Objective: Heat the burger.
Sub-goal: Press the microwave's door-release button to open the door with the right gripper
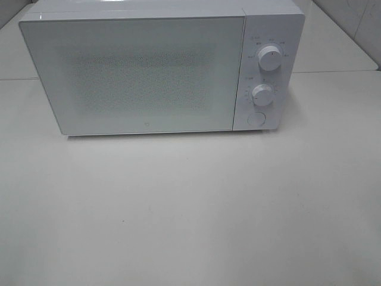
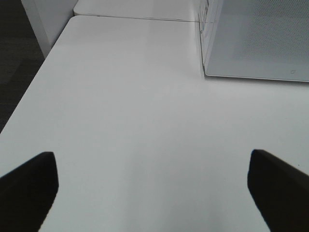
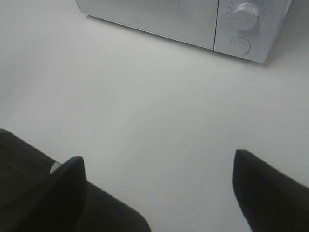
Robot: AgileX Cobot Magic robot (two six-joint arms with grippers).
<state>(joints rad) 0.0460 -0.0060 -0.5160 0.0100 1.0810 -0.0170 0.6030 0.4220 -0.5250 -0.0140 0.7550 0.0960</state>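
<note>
Left jaws and right jaws both stand wide, empty, above the counter (image 1: 190,208), facing the shut microwave (image 1: 149,71).

High view faces the microwave (image 1: 149,71) head-on — both wrist views share it.

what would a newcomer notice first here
A big white microwave stands at the back of the table, door shut, with two knobs stacked on its right panel. In the wrist views the left gripper and right gripper hang open over the tabletop, holding nothing.
</note>
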